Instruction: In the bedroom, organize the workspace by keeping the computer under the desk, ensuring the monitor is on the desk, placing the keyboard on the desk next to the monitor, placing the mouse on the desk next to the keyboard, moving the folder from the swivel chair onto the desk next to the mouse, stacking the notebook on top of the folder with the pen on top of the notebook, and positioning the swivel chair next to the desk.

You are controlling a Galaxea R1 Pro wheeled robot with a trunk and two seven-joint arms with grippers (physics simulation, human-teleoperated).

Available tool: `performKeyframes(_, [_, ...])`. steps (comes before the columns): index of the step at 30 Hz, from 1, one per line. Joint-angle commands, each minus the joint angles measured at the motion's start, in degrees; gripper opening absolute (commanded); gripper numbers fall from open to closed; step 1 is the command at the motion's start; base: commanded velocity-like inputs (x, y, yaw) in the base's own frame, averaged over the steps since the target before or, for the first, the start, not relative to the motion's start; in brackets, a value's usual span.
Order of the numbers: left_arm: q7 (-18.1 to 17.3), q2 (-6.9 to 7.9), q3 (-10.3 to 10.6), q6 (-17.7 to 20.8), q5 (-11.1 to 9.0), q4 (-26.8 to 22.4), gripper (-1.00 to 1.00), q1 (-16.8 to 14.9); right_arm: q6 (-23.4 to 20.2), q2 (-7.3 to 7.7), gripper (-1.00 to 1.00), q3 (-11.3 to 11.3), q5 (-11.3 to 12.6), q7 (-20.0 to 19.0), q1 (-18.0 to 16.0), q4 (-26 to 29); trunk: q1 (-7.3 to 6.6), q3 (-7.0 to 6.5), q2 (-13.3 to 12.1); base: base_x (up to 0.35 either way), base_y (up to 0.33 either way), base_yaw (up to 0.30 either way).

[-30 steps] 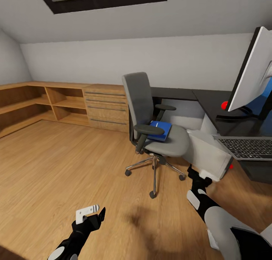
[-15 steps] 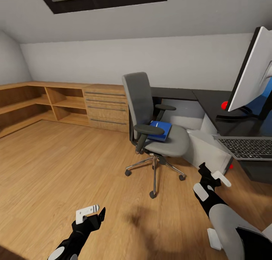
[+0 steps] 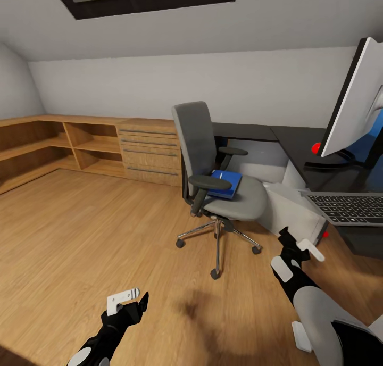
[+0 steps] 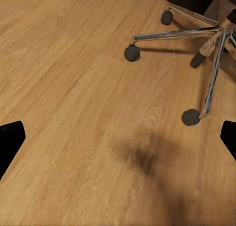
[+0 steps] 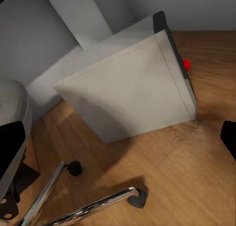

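A blue folder [image 3: 225, 183] lies on the seat of the grey swivel chair [image 3: 213, 169], which stands on the wood floor just beside the black desk [image 3: 298, 142] carrying the monitor [image 3: 348, 105] and keyboard [image 3: 346, 207]. The grey computer [image 5: 132, 93] stands on the floor at the desk's edge. The left gripper [image 3: 127, 300] and right gripper [image 3: 298, 249] hang with fingers spread, holding nothing.
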State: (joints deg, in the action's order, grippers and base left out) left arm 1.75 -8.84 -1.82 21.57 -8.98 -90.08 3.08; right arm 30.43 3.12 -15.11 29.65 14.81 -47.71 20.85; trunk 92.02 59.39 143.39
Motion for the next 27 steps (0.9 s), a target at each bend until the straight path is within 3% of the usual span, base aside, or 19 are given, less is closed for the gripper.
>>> performKeyframes(1, [0.18,-0.03,-0.04,0.32,-0.6,-0.09,1.0,0.0,0.24,0.01,1.0,0.08,0.44,-0.07,-0.04,0.02,-0.01,0.04,0.02,0.0,0.0,0.0])
performKeyframes(9, [0.27,-0.12,0.09,0.14,-0.6,-0.09,1.0,0.0,2.78,0.31,1.0,0.04,0.37,-0.05,-0.02,0.24,-0.01,0.04,0.02,0.197,0.041,0.0])
performKeyframes(19, [0.27,-0.05,0.03,0.14,-0.6,-0.08,1.0,0.0,3.13,0.39,1.0,0.07,0.31,-0.11,-0.02,0.26,-0.01,0.04,0.02,0.049,0.0,0.0])
performKeyframes(27, [0.27,-0.04,0.05,0.14,-0.54,-0.07,1.0,0.0,3.1,0.92,1.0,0.06,0.35,0.01,-0.02,0.33,-0.01,0.04,0.02,0.191,0.0,0.0])
